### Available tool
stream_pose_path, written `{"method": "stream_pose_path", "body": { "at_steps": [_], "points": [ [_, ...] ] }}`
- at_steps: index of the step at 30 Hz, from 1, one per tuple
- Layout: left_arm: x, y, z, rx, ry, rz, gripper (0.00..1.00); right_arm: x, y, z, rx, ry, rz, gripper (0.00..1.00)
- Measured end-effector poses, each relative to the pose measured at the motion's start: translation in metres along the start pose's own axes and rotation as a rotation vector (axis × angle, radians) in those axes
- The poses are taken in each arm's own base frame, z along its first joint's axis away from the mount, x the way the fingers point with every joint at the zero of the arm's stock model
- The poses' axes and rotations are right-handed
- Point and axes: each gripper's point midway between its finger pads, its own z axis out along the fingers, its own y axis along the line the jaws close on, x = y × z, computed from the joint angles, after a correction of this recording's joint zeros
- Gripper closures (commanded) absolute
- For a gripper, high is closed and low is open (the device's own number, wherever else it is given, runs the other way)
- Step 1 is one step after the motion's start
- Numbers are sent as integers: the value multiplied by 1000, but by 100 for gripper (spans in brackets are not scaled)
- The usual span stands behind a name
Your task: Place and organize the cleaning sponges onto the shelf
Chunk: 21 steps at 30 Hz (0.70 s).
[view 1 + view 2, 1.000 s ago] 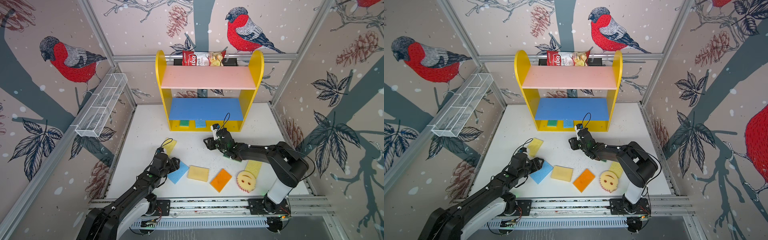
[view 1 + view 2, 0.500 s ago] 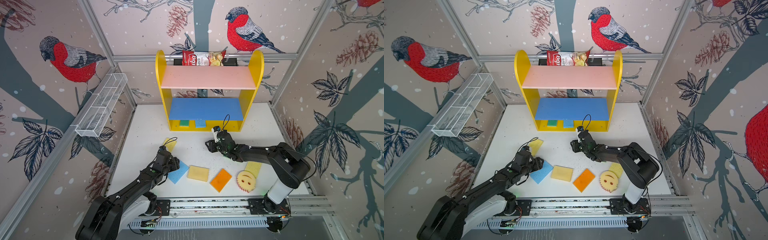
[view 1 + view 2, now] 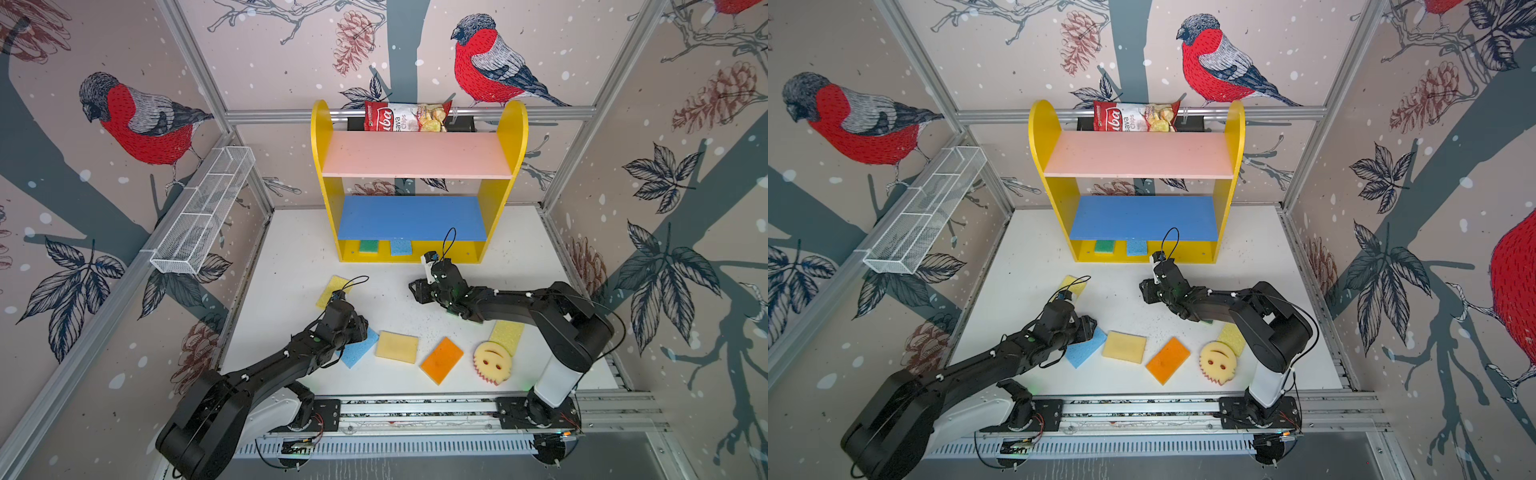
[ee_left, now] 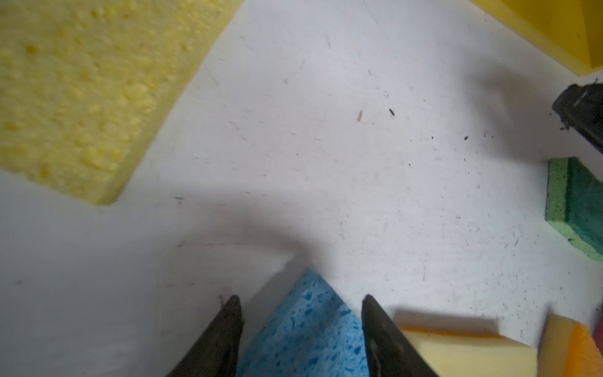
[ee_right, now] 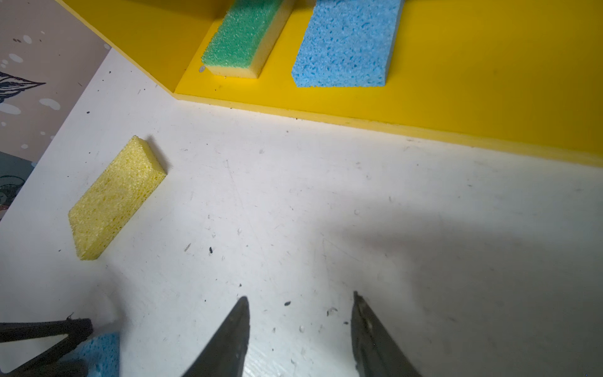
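Left wrist: left claw (image 4: 301, 296) half-open astride blue sponge (image 4: 306, 329), grip unclear; right wrist: right claw (image 5: 300, 296) half-open, empty.

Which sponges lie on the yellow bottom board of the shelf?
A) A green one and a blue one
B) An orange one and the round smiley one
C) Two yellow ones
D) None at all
A: in the right wrist view, the green sponge and the blue sponge lie side by side, a small gap between them, on the yellow bottom board of the shelf.
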Motion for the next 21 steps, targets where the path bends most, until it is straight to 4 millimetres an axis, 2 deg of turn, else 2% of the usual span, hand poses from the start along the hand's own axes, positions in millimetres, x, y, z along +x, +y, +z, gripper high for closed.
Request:
{"method": "stream_pose_path", "body": {
  "at_steps": [2, 4, 8, 13, 21],
  "points": [
    [2, -3, 4, -9, 16, 17, 55, 1, -1, 1, 1, 3, 1, 50],
    [1, -4, 9, -24, 27, 37, 76, 2, -1, 1, 2, 4, 4, 50],
    [-1, -7, 20, -41, 38, 52, 98, 7, -3, 0, 5, 10, 19, 50],
    [-6, -14, 28, -46, 46, 62, 100, 12, -8, -4, 17, 16, 23, 50],
    [-21, -14, 26, -124, 61, 100, 100, 7, -15, -13, 32, -7, 29, 50]
  ]
}}
